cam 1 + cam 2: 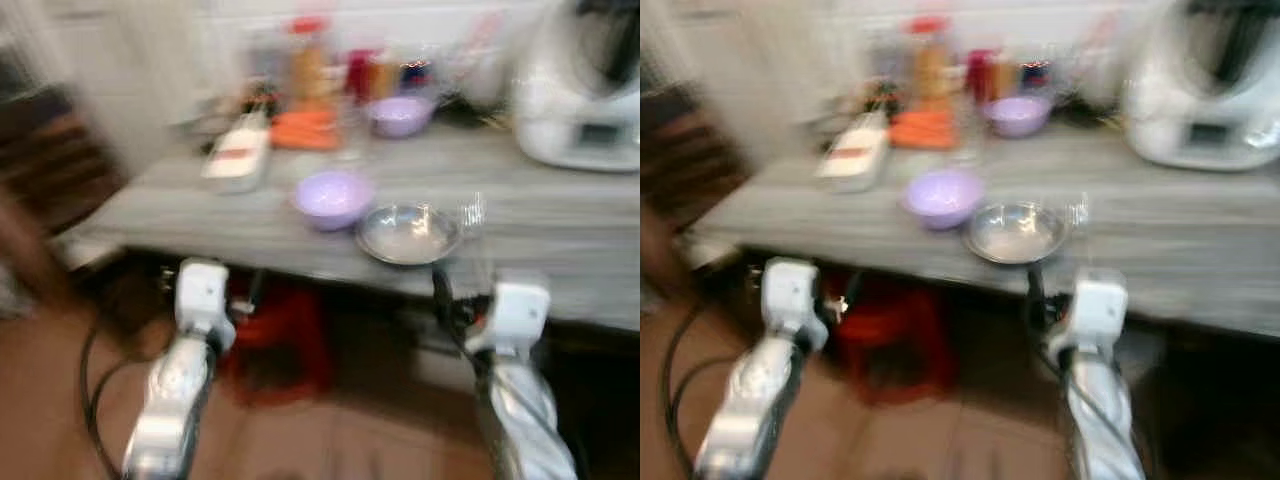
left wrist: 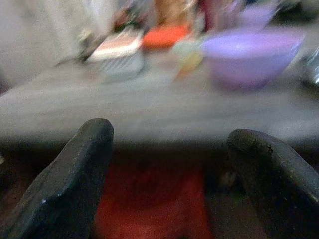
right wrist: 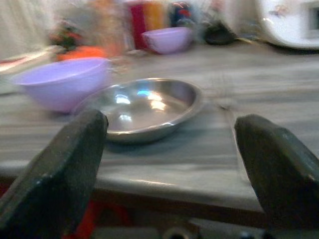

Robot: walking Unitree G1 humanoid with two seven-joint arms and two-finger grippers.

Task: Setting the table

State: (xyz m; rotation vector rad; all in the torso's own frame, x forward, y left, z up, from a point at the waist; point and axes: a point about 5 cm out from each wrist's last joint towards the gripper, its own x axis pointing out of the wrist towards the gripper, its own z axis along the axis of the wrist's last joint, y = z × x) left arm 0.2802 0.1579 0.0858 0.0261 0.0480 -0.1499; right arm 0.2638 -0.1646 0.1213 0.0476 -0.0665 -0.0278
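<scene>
Right gripper [image 3: 167, 174] spread wide, empty, held low in front of the counter [image 1: 560, 235] edge. Steel bowl [image 1: 408, 233] sits on the counter straight ahead of it, near the front edge, apart from the fingers. Fork, faint and blurred, just beside the bowl on its right.

Left gripper [image 2: 172, 184] also spread wide, empty, below the counter edge and further left. Lavender bowl [image 1: 332, 196] ahead of it and to its right, on the counter, just left of the steel bowl; whether the two bowls touch, cannot tell.

Head views blurred. Both silver arms reach forward from the bottom of the frame.

Further back on the counter: a second lavender bowl [image 1: 399, 114], an orange item [image 1: 303, 129], a white-and-red flat package [image 1: 238, 153], and a row of bottles and jars [image 1: 340, 65] too smeared to identify. Large white appliance [image 1: 585, 85] at the far right.

Under the counter, between the arms, a red stool-like object [image 1: 285, 335]. Nothing stands between either gripper and the bowls except the counter's front edge.
</scene>
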